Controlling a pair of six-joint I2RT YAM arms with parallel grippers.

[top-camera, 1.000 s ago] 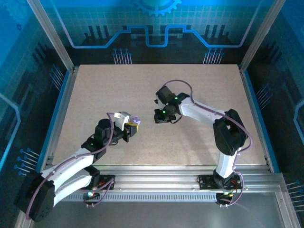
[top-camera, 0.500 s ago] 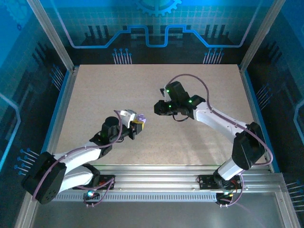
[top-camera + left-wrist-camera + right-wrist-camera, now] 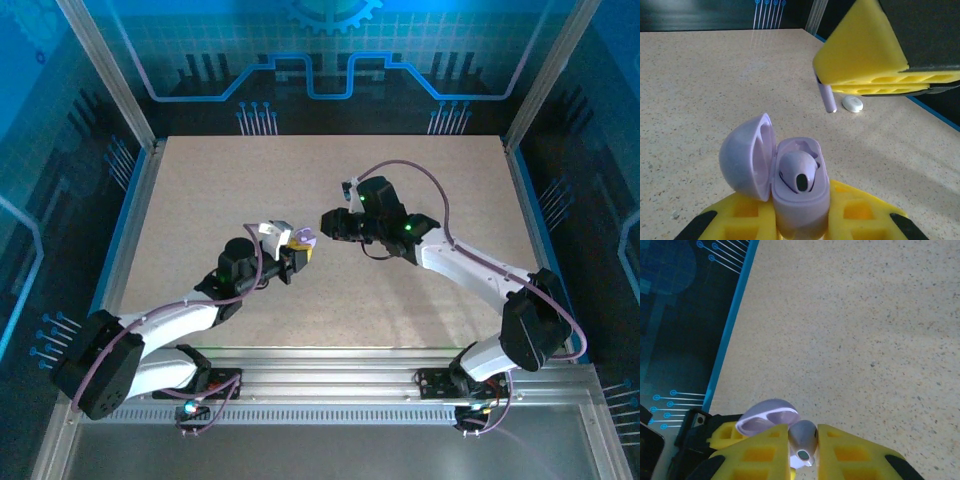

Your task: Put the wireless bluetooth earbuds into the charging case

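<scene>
Speckled counter (image 3: 200, 200) background: left claw (image 3: 292, 262), closed on the open charging case (image 3: 790, 190), one purple earbud (image 3: 796, 172) seated inside; right claw (image 3: 803, 452), just above, pinches a second purple earbud (image 3: 803, 436), stem downward.

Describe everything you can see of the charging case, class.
The charging case is a small, glossy lavender shell, seemingly plastic, and open, its domed lid tilted back to the left in the left wrist view. One purple earbud sits in a well; the neighbouring well looks empty. The left tool clamps its base between yellow padded fingers.
</scene>
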